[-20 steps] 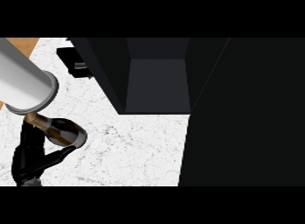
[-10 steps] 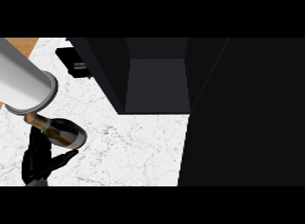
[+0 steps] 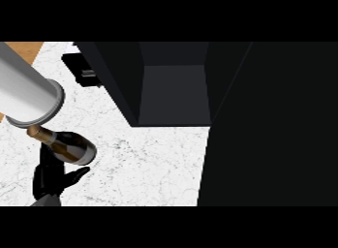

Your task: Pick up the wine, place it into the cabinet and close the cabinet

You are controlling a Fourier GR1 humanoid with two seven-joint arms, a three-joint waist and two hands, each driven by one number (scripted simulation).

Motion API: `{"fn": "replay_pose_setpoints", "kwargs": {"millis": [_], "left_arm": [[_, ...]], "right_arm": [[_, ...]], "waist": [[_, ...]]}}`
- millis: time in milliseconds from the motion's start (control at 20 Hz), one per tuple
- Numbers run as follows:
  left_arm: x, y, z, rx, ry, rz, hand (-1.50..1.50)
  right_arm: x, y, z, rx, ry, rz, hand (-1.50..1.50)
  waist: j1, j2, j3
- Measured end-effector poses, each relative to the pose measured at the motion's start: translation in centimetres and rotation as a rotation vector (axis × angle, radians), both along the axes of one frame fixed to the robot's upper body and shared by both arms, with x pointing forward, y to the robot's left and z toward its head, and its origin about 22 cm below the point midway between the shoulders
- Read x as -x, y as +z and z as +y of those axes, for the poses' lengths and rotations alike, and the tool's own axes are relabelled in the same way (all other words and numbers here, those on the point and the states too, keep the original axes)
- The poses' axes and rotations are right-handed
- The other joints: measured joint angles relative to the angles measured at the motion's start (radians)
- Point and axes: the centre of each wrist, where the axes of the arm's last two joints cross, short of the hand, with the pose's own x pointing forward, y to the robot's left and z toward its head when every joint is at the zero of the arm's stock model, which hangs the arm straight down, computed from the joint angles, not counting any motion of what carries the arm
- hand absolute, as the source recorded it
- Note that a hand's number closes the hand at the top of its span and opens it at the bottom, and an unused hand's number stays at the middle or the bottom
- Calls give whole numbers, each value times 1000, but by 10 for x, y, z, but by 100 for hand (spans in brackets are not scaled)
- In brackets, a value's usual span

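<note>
The wine bottle (image 3: 66,147), dark with a gold neck, stands on the white marble counter (image 3: 150,164) at the left. A thick grey cylinder stands at the upper left and ends right above the bottle's neck. My left hand (image 3: 51,178) shows black just below the bottle, its thumb against the bottle's base and its fingers partly hidden behind it. The black cabinet (image 3: 175,92) stands open to the right of the bottle, its inside dark and bare. My right hand does not show.
The cabinet's open door (image 3: 279,126) fills the right side as a tall black panel. A small black object (image 3: 82,70) sits against the cabinet's left wall. The counter's edge and brown floor (image 3: 21,48) lie at the far left.
The bottle is in about the same place as before. The hand below it has shifted slightly right.
</note>
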Motion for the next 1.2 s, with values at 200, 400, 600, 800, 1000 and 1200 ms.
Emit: {"fn": "replay_pose_setpoints", "kwargs": {"millis": [200, 400, 600, 800, 1000, 1200], "left_arm": [[-2, -3, -2, -10, -7, -12, -150], [-11, -2, -7, -14, -7, -17, -150], [-19, -1, -11, -27, 15, -28, -150], [-25, 1, -14, -12, 36, -37, 150], [-43, 9, -21, 32, 32, -55, 150], [-51, 12, -28, 56, 13, -60, 150]], "right_arm": [[0, -3, -3, 14, -9, -9, -150], [0, 0, -3, 21, -13, -11, -150], [0, 0, -6, 26, -20, -10, -150], [-2, 0, -8, 25, -31, -6, -150], [-3, -2, -4, 17, -11, 0, -150], [-3, 1, -4, 25, -6, 3, -150]], "waist": [[2, -1, 3], [0, 0, 1], [-4, 2, -1], [-4, 3, -3], [-4, 4, -4], [-5, 4, -5]]}}
